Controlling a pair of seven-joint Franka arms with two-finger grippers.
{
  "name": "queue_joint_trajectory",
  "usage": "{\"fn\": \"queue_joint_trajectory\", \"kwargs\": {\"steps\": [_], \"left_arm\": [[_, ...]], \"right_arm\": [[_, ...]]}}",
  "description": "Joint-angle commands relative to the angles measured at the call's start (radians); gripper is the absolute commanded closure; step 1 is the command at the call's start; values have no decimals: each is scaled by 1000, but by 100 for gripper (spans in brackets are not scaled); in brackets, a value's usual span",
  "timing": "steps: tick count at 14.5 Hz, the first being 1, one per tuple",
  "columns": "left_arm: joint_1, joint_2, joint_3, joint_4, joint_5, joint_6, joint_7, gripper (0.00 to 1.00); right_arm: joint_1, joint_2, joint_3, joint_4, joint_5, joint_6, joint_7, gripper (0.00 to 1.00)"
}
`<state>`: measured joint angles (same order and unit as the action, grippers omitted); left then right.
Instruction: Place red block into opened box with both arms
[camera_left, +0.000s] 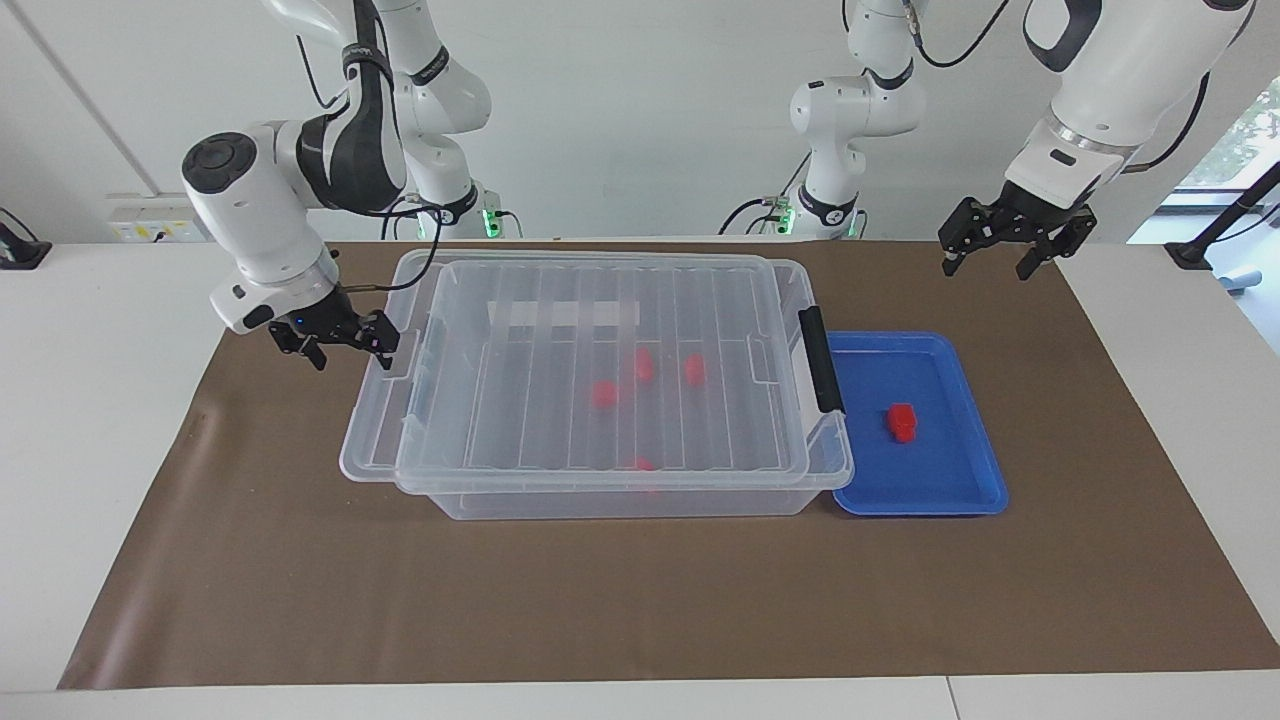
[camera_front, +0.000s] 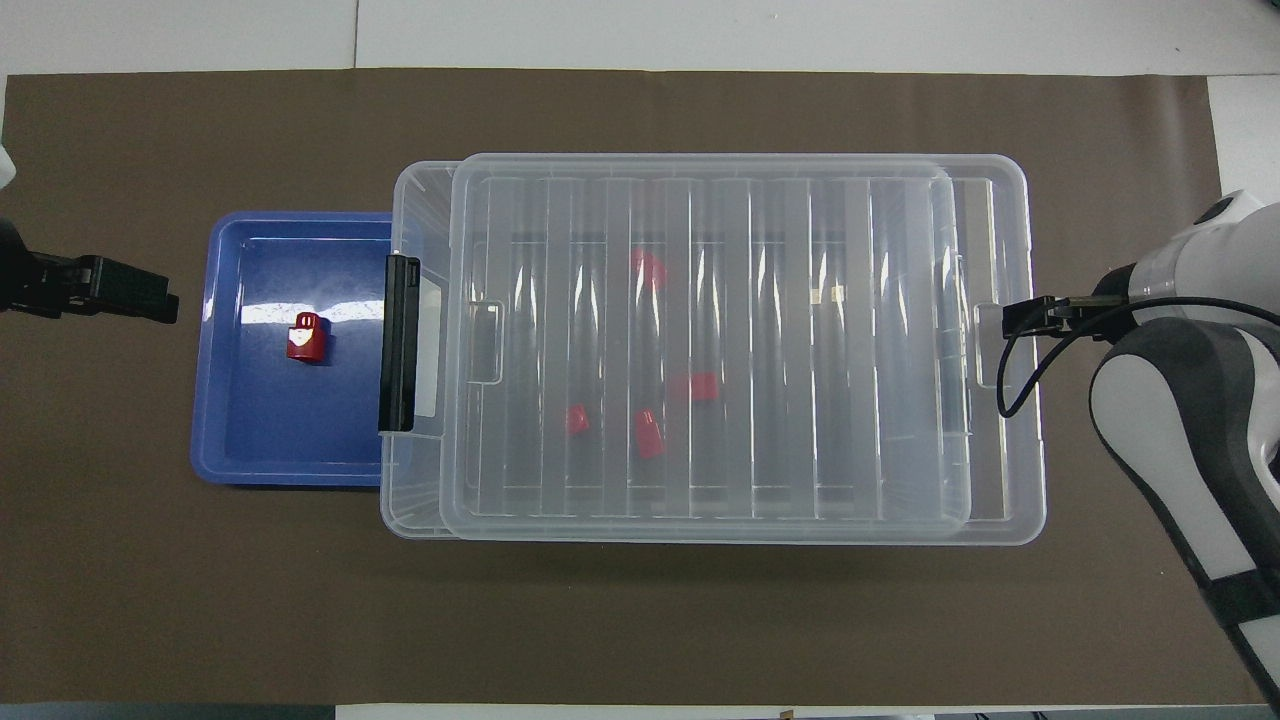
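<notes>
Red block (camera_left: 902, 421) lies in the blue tray (camera_left: 960, 480) beside the box (camera_left: 600, 490); right gripper (camera_left: 345, 345) seems to touch the shifted lid (camera_left: 560, 300), jaws open; left gripper (camera_left: 1010, 245) waits open above the mat.

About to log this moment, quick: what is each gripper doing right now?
Left gripper: jaws open, holding nothing, up over the mat near the blue tray.
Right gripper: jaws open, at the end of the box's lid.
</notes>
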<state>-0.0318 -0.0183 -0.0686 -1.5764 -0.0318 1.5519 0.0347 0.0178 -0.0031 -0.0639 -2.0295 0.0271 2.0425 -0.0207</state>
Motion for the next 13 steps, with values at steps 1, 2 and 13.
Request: {"fn": "queue_joint_trajectory", "kwargs": {"steps": [1, 2, 13], "left_arm": [[9, -28, 0, -31, -10, 10, 7, 0], [9, -28, 0, -31, -10, 10, 7, 0], [9, -34, 0, -56, -10, 0, 4, 0]], "right_arm": [[-28, -18, 1, -34, 1, 24, -50, 0], [-44, -18, 1, -34, -1, 25, -83, 0], [-157, -9, 1, -20, -15, 38, -286, 0]]}}
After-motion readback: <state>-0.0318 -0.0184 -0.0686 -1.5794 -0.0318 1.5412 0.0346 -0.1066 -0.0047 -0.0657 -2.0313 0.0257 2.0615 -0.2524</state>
